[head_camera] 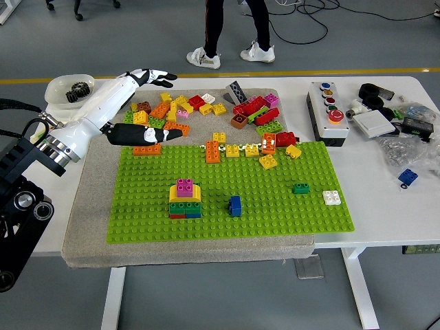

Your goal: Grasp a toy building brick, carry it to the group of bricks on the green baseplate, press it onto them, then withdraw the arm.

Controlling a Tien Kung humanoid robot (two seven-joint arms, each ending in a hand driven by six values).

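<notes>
My left hand (157,103) hovers over the left end of the loose brick pile (206,113), fingers spread and thumb stretched out, holding nothing. An orange brick (147,149) lies just below the thumb at the baseplate's top left corner. On the green baseplate (275,206) stands the group of bricks (185,199): magenta on yellow on green, with a thin brown and blue layer below. A single blue brick (236,205), a small green one (301,188) and a white one (332,197) also sit on the plate. My right arm is out of sight.
A white bowl with dark gears (69,89) stands at the far left. A button box (329,111), assorted parts and a loose blue brick (408,177) lie on the right. A person's legs (234,27) pass behind the table.
</notes>
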